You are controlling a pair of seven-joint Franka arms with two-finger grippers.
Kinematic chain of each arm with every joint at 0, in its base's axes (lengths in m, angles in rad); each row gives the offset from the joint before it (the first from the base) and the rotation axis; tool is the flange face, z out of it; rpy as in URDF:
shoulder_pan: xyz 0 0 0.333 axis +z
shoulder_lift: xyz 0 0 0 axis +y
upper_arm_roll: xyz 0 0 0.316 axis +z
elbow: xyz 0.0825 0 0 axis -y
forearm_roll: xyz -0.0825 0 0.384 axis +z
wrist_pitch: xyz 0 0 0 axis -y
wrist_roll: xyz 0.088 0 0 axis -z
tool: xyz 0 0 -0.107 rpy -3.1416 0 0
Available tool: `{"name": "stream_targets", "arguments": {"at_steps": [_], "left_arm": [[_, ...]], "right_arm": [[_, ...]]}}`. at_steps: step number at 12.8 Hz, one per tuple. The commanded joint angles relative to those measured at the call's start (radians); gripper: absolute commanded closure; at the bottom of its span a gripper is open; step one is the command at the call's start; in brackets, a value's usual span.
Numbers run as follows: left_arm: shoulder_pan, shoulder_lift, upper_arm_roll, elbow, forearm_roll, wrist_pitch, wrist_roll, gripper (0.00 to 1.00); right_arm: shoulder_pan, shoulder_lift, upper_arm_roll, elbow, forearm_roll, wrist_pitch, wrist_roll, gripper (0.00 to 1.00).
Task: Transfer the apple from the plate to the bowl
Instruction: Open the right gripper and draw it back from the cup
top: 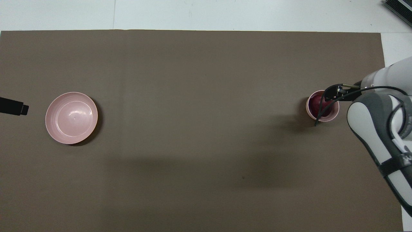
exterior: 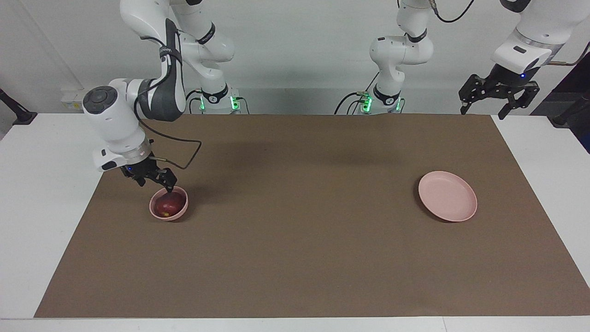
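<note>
Facing view is showing the right end effector (exterior: 156, 180) hanging just above the bowl (exterior: 168, 204), fingers apart and gripping nothing; the apple (exterior: 168, 204) is sitting inside the bowl. The left end effector (exterior: 497, 95) is waiting, fingers apart, above the table's (exterior: 295, 258) corner by the plate (exterior: 447, 195). Overhead view is showing the apple (top: 320, 103) lying in the bowl (top: 322, 110), the plate (top: 71, 117) bare. The transfer is looking finished; next, the right arm needs only lifting clear.
</note>
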Motion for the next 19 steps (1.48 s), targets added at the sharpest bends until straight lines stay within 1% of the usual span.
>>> {"name": "stream_targets", "arguments": {"at_steps": [1, 5, 8, 9, 11, 16, 19], "left_arm": [[-0.005, -0.004, 0.010, 0.013, -0.003, -0.021, -0.006, 0.00], [-0.005, -0.004, 0.010, 0.013, -0.003, -0.019, -0.006, 0.00], [-0.005, -0.004, 0.010, 0.013, -0.003, -0.021, -0.006, 0.00], [-0.005, -0.004, 0.010, 0.013, -0.003, -0.021, -0.006, 0.00], [-0.005, -0.004, 0.010, 0.013, -0.003, -0.021, -0.006, 0.00], [-0.005, -0.004, 0.010, 0.013, -0.003, -0.021, -0.006, 0.00], [-0.005, -0.004, 0.010, 0.013, -0.003, -0.019, -0.006, 0.00]], "right_arm": [[0.005, -0.047, 0.019, 0.085, -0.002, -0.184, -0.031, 0.00], [0.011, -0.189, 0.050, 0.082, 0.001, -0.296, -0.063, 0.00], [0.007, -0.230, 0.041, 0.102, 0.030, -0.387, -0.077, 0.00], [-0.002, -0.238, 0.039, 0.127, 0.056, -0.439, -0.076, 0.00], [-0.004, -0.236, 0.038, 0.191, 0.064, -0.494, -0.074, 0.00], [0.008, -0.235, 0.049, 0.200, 0.055, -0.510, -0.071, 0.00], [0.008, -0.207, 0.050, 0.249, 0.036, -0.533, -0.085, 0.00]]}}
